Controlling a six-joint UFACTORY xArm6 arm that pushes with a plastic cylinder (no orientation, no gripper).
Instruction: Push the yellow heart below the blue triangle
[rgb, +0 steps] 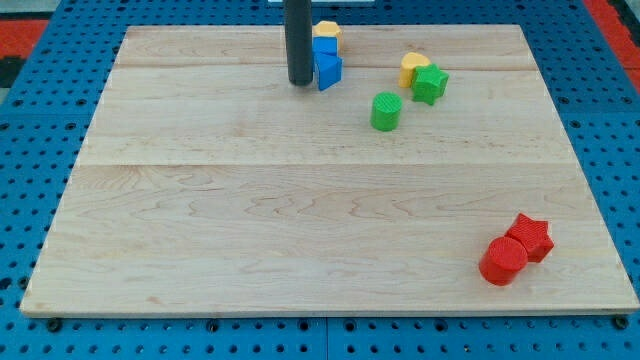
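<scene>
The yellow heart (412, 67) lies at the upper right of the wooden board, touching a green star (431, 84) on its lower right. The blue triangle (328, 71) sits near the top centre, below a blue block (323, 47) and a yellow block (327, 30). My tip (299, 82) stands on the board just left of the blue triangle, close to or touching it. The heart is well to the right of my tip.
A green cylinder (386, 111) stands below and left of the yellow heart. A red cylinder (502, 261) and a red star (530, 238) sit together at the lower right. The wooden board (200, 230) rests on a blue pegboard.
</scene>
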